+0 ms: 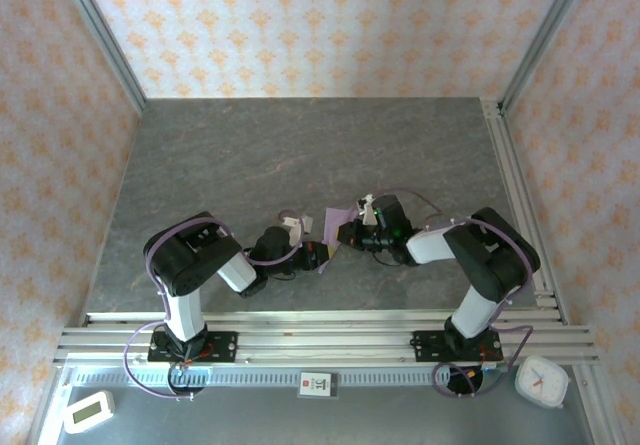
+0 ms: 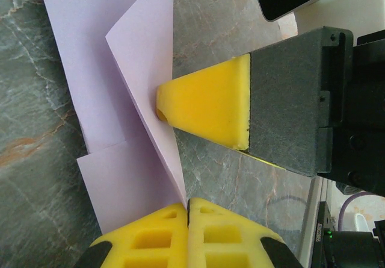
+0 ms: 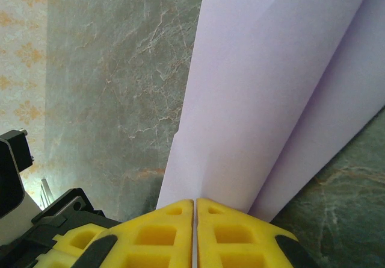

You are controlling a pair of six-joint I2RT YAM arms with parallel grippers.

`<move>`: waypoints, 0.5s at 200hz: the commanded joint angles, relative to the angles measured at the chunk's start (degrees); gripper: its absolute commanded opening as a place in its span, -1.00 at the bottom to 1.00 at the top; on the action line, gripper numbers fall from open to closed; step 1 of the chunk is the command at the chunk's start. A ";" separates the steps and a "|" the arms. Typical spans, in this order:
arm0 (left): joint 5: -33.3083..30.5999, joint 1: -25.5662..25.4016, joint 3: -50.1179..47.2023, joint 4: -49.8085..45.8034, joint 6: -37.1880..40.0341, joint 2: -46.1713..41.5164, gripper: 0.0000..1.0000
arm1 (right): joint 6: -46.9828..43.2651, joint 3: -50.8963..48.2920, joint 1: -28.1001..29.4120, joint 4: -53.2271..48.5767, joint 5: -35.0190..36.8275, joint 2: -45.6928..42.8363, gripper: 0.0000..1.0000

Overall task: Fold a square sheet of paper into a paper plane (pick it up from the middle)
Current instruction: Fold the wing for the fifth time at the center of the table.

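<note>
Square sheet of paper (image 1: 337, 230) partly folded, held over table (image 1: 300, 145), midway along near edge. Left pincer (image 2: 187, 217) pinching one corner, right pincer (image 3: 195, 217) pinching folded edge. Judged thin, light, floppy, easily torn; grip at edges.

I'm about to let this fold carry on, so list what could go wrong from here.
1. The left hand and the right hand are both shut on thin edges of the lilac sheet. If they pull apart, the paper could tear or slip out.
2. The sheet's flaps stand open and uneven, so the next crease may land crooked.
3. The two hands sit very close together, so a small move could knock one into the other.
</note>
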 commanded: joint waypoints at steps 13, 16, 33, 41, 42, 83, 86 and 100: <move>0.90 0.50 0.12 -1.46 0.48 2.01 -1.00 | 0.54 2.09 0.40 0.21 -0.61 -2.20 -0.82; 0.90 0.50 0.12 -1.44 0.48 2.02 -1.00 | 0.48 2.30 0.34 0.05 -0.68 -2.24 -0.82; 0.98 0.50 0.12 -1.31 0.48 2.20 -1.00 | 0.20 3.62 0.51 -0.99 -0.73 -2.59 -0.82; 1.01 0.50 0.12 -1.23 0.48 2.35 -1.00 | -0.14 4.26 0.60 -1.67 -0.49 -2.27 -0.81; 0.99 0.50 0.12 -1.27 0.48 2.36 -1.00 | -0.24 4.35 0.64 -1.71 -0.43 -2.27 -0.82; 0.81 0.49 0.12 -1.02 0.39 2.28 -1.00 | -0.50 4.31 0.69 -1.21 1.13 1.55 -0.84; 0.81 0.53 0.10 -1.02 0.35 2.26 -1.00 | -0.48 4.18 0.73 -1.18 1.31 1.94 -0.85; 0.81 0.50 0.04 -0.95 0.31 2.20 -1.00 | -0.59 3.37 0.69 -0.62 2.27 3.29 -0.86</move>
